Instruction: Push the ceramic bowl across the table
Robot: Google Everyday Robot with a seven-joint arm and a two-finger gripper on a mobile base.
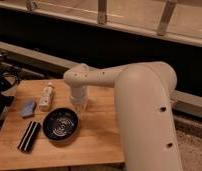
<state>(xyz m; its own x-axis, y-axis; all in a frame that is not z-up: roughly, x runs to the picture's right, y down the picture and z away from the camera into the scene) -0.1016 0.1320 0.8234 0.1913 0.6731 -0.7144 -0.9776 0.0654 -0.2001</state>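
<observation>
The ceramic bowl is glossy black with pale rings inside. It sits on the light wooden table, left of centre near the front. My gripper hangs from the white arm just behind and to the right of the bowl, pointing down at the tabletop, close to the bowl's far rim.
A white bottle lies behind the bowl at the left. A blue cloth lies left of it. A black rectangular case lies at the front left. Dark gear stands off the table's left edge.
</observation>
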